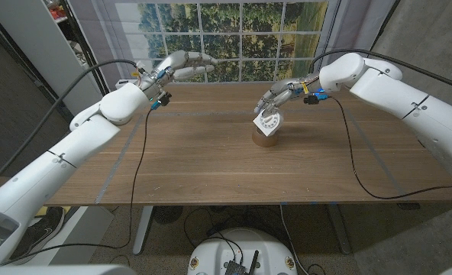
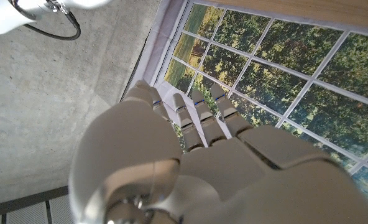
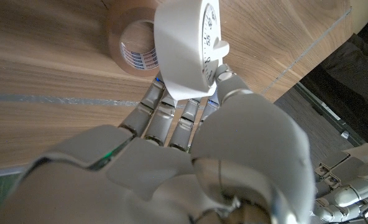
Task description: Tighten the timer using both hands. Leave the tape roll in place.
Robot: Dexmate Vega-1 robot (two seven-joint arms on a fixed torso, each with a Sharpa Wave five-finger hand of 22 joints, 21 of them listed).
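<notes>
Right hand [image 1: 281, 93]: we see it holding the white timer [image 1: 268, 121] above the tape roll [image 1: 265, 137].
Left hand [image 1: 176, 67]: raised, fingers spread, holding nothing.

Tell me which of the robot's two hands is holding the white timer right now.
The right hand holds the timer, gripping it just above the tape roll. The left hand is raised off the table, fingers extended, holding nothing.

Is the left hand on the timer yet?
No, the left hand is raised open away from the timer, which the right hand grips.
</notes>
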